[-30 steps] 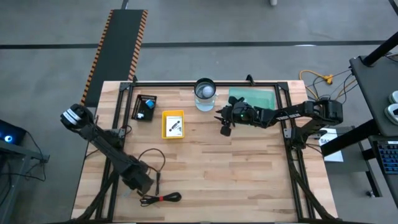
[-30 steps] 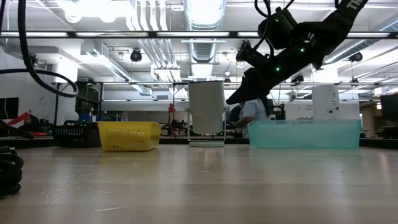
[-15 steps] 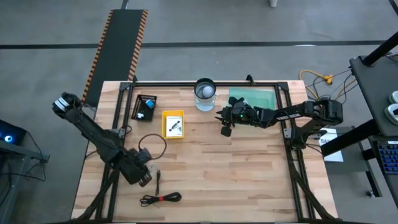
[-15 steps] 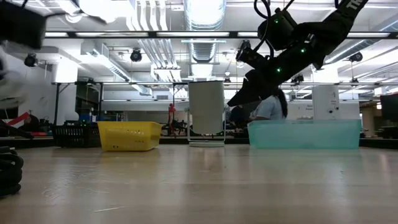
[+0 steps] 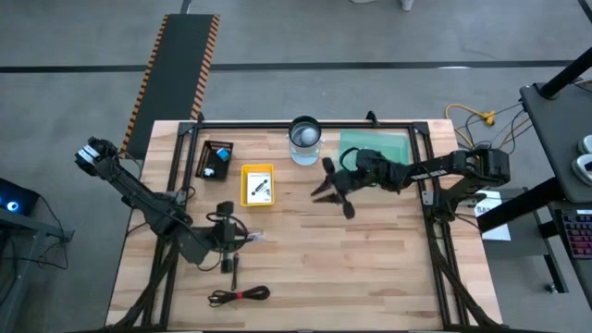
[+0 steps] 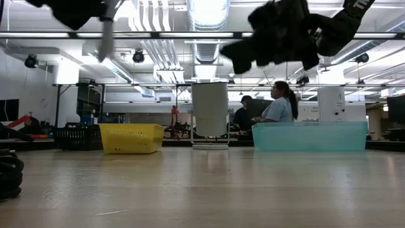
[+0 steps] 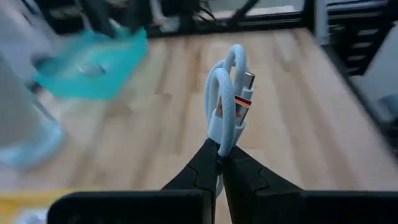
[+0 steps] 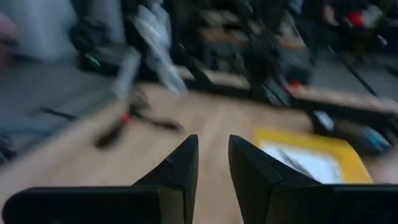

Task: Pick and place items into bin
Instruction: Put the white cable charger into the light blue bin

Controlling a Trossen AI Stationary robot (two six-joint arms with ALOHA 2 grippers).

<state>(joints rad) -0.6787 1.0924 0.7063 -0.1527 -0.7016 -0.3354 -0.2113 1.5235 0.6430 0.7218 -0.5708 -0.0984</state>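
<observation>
My left gripper (image 5: 242, 239) hovers over the table's near-left part, shut on a bundled white braided cable (image 7: 227, 93) with an orange-ringed plug. In the low view it sits high at the left (image 6: 104, 19). My right gripper (image 5: 333, 199) is open in the air over the table's middle, touching nothing; it also shows in the low view (image 6: 272, 38) and in its own wrist view (image 8: 213, 162). A black cable coil with a red tie (image 5: 239, 296) and a small black stick (image 5: 233, 273) lie flat on the wood near the near edge. My left gripper pinches the white cable bundle at its lower end (image 7: 220, 142) between the two fingertips. The folded loops and the plug (image 7: 244, 93) stick out beyond the fingertips. The bundle is lifted clear of the table.
Along the far edge stand a black bin (image 5: 215, 159), a yellow bin (image 5: 258, 185) holding a white card, a clear round container (image 5: 305, 139) and a teal bin (image 5: 375, 146). Bare wood (image 5: 370, 268) spreads over the near right. A person (image 6: 278, 111) stands in the room beyond the table.
My left gripper has risen from the near-left of the table and moved toward the middle, carrying the white cable clear of the wood. My right gripper has swung away from the teal bin toward the near edge and turned.
</observation>
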